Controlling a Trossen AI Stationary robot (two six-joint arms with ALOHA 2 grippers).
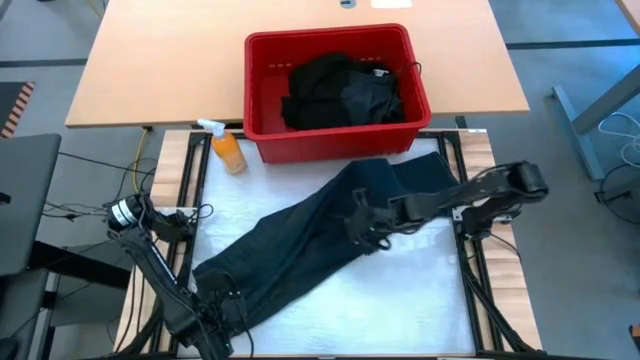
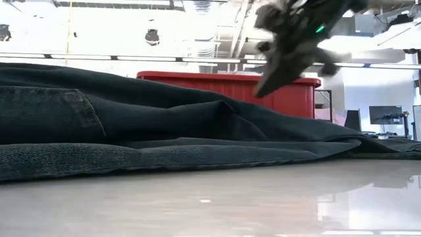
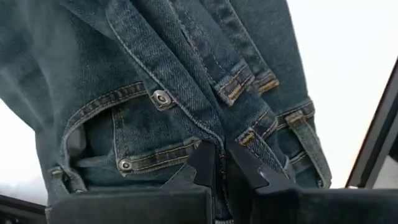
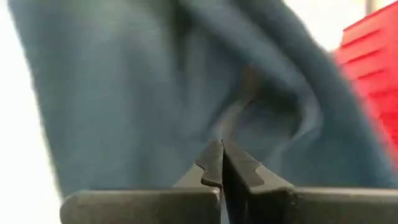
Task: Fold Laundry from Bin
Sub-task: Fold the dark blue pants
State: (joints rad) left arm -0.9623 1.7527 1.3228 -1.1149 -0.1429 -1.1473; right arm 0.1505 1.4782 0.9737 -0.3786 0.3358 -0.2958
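Denim, dark blue and heavy, lies stretched in a long diagonal across the white surface (image 1: 420, 290): a pair of jeans (image 1: 310, 235) running from the near left corner up toward the red ribbed plastic bin (image 1: 262, 95). The left arm is folded low at that near left corner, and its left gripper (image 3: 219, 163) is pinched shut on the jeans' waistband, right beside a belt loop and a riveted pocket. The right arm reaches in from the right edge, elbow raised, forearm angled down toward the middle of the jeans. Its right gripper (image 4: 222, 155) has its fingers pressed together with nothing visible between the tips, poised just above the denim; whether it touches the cloth cannot be made out.

In the low view the right gripper (image 2: 276, 69) is blurred, and the jeans' bulk hides most of the bin's wall. The right wrist view is smeared, so folds there are hard to read. Black crumpled laundry (image 1: 340, 90) sits inside the bin, at the far edge of the surface, its separate pieces impossible to tell apart. A small orange spray bottle (image 1: 226, 148) stands just beside the bin's left corner. Bare white surface lies open on the near right side, between the jeans and the frame rail.
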